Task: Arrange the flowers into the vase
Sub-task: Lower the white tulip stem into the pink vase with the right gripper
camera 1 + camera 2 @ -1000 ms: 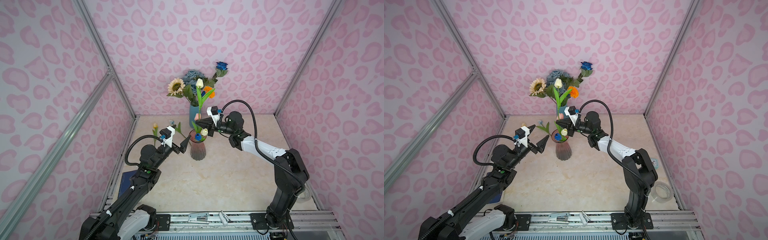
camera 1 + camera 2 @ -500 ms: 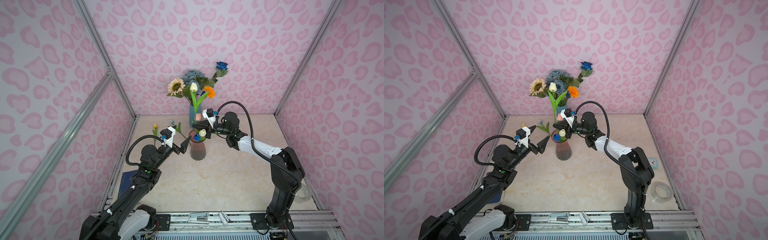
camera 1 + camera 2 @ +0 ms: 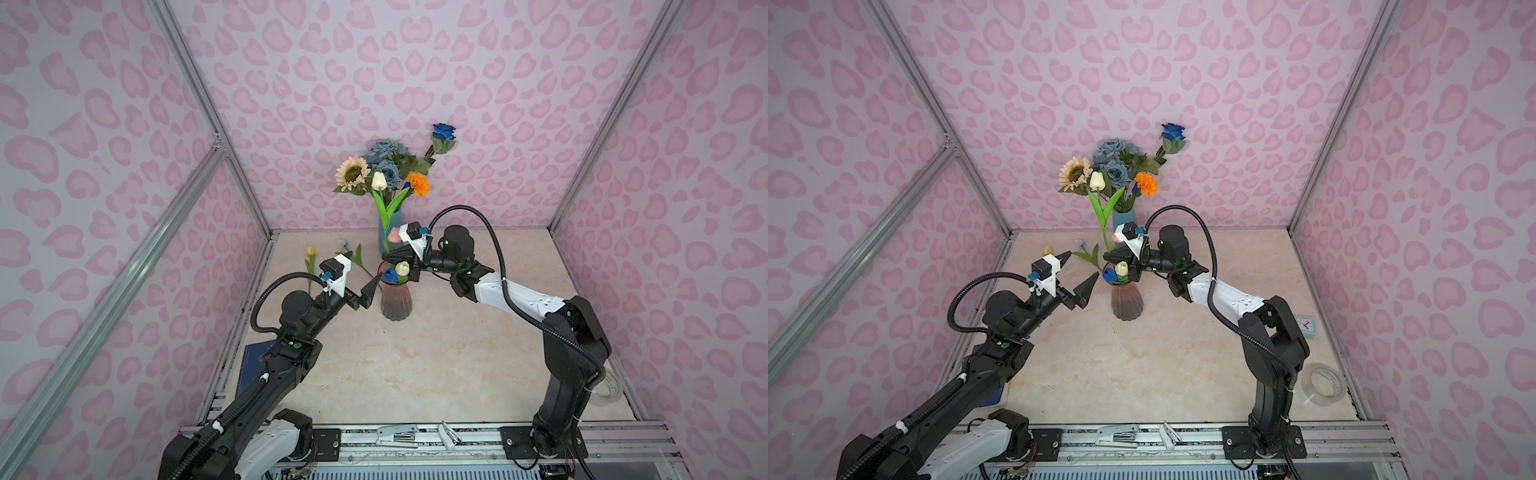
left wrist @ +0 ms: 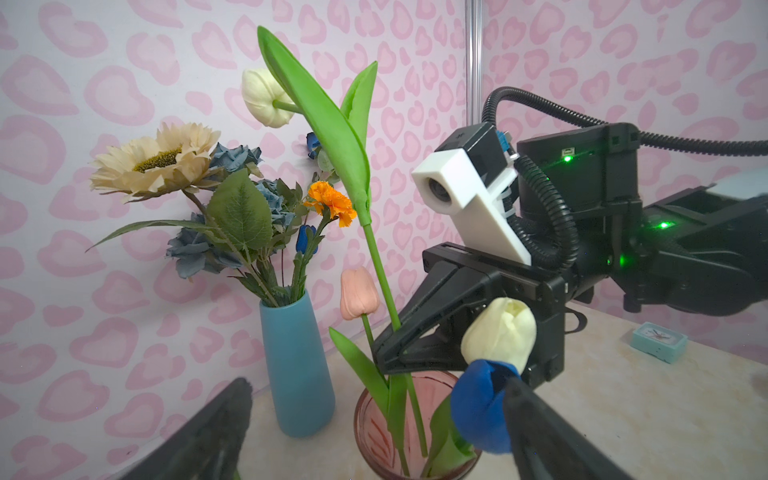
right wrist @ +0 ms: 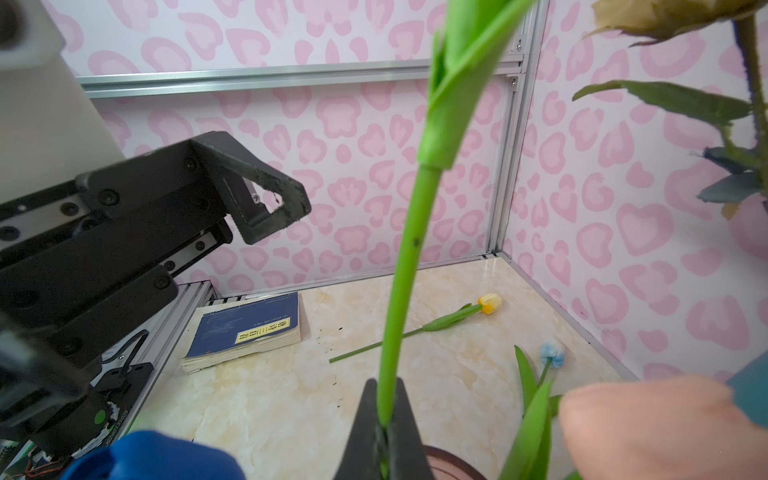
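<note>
My right gripper is shut on the green stem of a white tulip. It holds the tulip upright with its stem end inside the mouth of the ribbed pink glass vase. That vase holds a blue tulip, a second white one and a pink one. My left gripper stands open and empty just left of the vase rim. A yellow tulip and a pale blue one lie on the table behind it.
A blue vase at the back wall holds the sunflower, dusty-blue roses, a blue rose and a marigold. A blue book lies at the left edge. A tape roll and a small clock sit at the right.
My right gripper has carried the white tulip to the left and a little lower, with its stem end in the pink vase. The left arm has stayed where it was, open.
</note>
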`<act>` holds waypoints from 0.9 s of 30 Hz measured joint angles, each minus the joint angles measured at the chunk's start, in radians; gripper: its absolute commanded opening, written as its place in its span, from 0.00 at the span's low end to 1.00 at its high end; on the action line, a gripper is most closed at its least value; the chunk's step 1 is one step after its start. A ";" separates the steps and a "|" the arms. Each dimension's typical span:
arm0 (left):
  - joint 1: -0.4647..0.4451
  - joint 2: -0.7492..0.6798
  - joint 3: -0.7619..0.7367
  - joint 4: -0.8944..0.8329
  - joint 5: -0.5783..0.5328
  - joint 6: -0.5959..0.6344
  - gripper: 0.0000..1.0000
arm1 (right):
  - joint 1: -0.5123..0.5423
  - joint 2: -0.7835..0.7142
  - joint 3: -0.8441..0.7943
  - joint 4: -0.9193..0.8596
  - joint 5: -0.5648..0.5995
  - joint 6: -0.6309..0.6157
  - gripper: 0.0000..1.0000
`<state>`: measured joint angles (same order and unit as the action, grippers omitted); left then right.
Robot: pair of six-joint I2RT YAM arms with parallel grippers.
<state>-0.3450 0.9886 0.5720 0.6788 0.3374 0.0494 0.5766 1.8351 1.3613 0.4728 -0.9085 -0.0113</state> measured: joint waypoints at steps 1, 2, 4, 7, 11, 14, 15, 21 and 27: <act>0.000 -0.003 -0.002 0.000 0.000 0.000 0.95 | 0.000 0.000 0.000 0.000 0.000 0.000 0.00; 0.000 -0.006 -0.005 0.000 0.000 0.000 0.95 | 0.000 0.000 0.000 0.000 0.002 0.000 0.00; 0.000 -0.011 -0.007 0.000 0.000 0.003 0.95 | 0.000 0.000 0.005 -0.003 0.004 0.000 0.00; 0.000 -0.017 -0.007 0.000 -0.002 0.004 0.95 | -0.001 0.000 0.017 -0.006 0.013 0.000 0.00; 0.000 -0.018 0.000 -0.001 -0.006 0.014 0.95 | -0.001 0.002 0.022 -0.003 0.014 0.000 0.00; 0.000 -0.018 0.001 0.000 -0.013 0.015 0.95 | -0.004 0.003 0.005 0.008 0.018 0.000 0.00; 0.000 -0.018 0.001 0.000 -0.013 0.015 0.95 | -0.008 0.003 -0.005 0.014 0.019 0.001 0.00; 0.000 -0.016 0.006 0.000 -0.012 0.014 0.95 | -0.049 -0.003 -0.049 0.055 0.037 0.029 0.06; 0.000 -0.007 0.015 0.001 -0.011 0.010 0.95 | -0.040 -0.017 -0.053 0.060 0.036 0.017 0.19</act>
<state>-0.3450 0.9817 0.5873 0.6796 0.3264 0.0597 0.5369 1.8183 1.3083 0.5323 -0.8726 0.0055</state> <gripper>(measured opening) 0.955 0.146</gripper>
